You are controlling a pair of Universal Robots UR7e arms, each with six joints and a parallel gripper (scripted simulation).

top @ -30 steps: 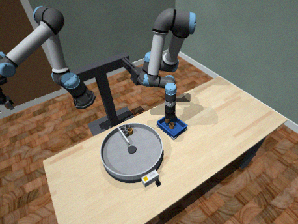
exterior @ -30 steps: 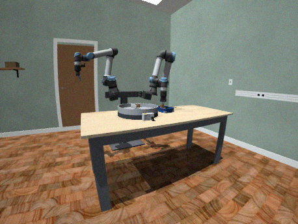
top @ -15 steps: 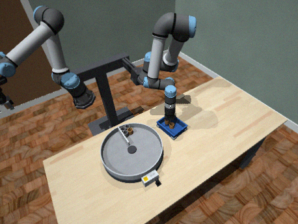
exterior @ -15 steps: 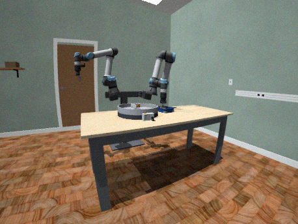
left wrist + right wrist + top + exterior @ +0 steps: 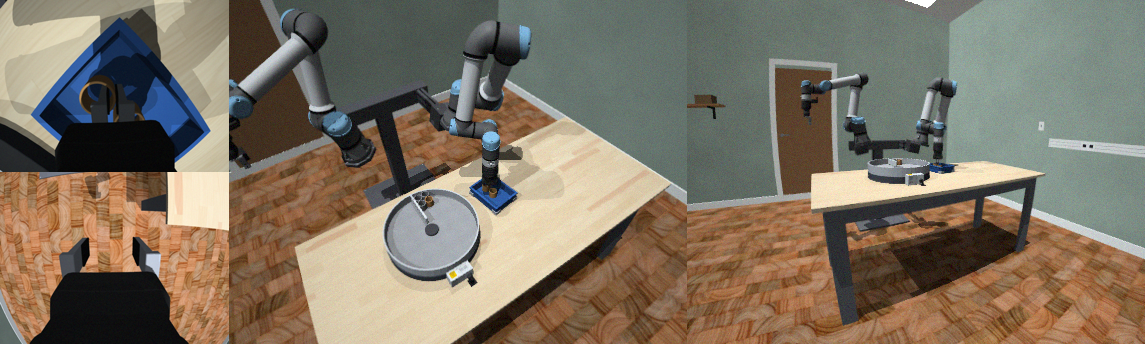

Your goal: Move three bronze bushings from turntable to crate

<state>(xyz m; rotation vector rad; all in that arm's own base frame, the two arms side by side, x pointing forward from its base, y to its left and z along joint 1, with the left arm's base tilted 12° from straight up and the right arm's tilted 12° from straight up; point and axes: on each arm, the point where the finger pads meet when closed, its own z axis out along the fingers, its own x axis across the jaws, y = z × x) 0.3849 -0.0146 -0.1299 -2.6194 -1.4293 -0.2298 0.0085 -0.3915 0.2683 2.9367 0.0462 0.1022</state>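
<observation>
Left pincer (image 5: 489, 187) (image 5: 938, 161) (image 5: 112, 86): closed on the wall of a bronze bushing (image 5: 493, 193) (image 5: 83, 95), one finger inside the bore, one outside. That bushing is within the blue crate's (image 5: 506, 201) (image 5: 947, 169) (image 5: 74, 63) outline, seen from above. Can't tell if it touches the crate floor.

Second bronze bushing (image 5: 485, 188) (image 5: 139, 112) is in the crate, just beside the held one and partly hidden by the pincer in the wrist view. Crate sits on the table (image 5: 549, 200) (image 5: 967, 181) (image 5: 212, 148) (image 5: 203, 196), near the turntable; looks level. Corner guides too small to judge for seating.

Turntable (image 5: 474, 252) (image 5: 879, 170) (image 5: 18, 149): one more bronze-coloured bushing (image 5: 429, 199) inside the rim, next to a cluster of grey bushings (image 5: 421, 203). Straight light bar (image 5: 419, 208) (image 5: 892, 162) runs alongside them. Exact grey count unclear. Grey box with yellow square (image 5: 460, 273) (image 5: 914, 179) by the turntable's outer edge.

Right pincer (image 5: 244, 161) (image 5: 810, 120) (image 5: 110, 251): wide open, nothing between the fingers, out over the wood floor (image 5: 103, 218), well apart from table and crate.
</observation>
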